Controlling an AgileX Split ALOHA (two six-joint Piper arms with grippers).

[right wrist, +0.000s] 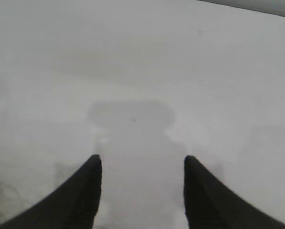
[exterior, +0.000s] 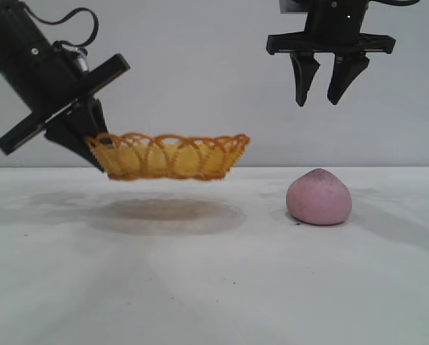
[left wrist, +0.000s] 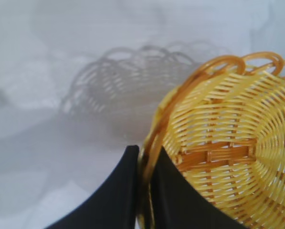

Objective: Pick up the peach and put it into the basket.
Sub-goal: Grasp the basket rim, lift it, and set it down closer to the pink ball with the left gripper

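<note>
Bare white table (exterior: 200,287) fills the foreground of the exterior view, marked only by a soft shadow under the raised basket. Behind it, toward the right arm's side, the peach (exterior: 319,197) sits on the surface, pointed end up, untouched and well apart from the basket. Its skin appears matte and speckled, so slip should be low; the body is rounded and wider than tall, and is judged light and possibly a little yielding, so moderate closing force is advised. Best hold is judged to be across the widest part of the body from above, fingers descending either side of the tip. The right gripper (exterior: 323,100) hangs high above the peach, roughly overhead, fingers apart and holding nothing; its wrist view shows only table between the two dark fingers (right wrist: 82,191), the fruit not in frame. The left gripper (exterior: 92,147) holds the basket (exterior: 169,156) clear of the table, roughly level, its fingers clamped on the orange looped rim at the end nearest that arm; the left wrist view shows the rim pinched between both fingers (left wrist: 116,195), with the yellow weave of the bowl empty. The basket looks like a light plastic weave, liable to flex or tilt at a single-edge pinch when the fruit lands; a low, central release is recommended.
</note>
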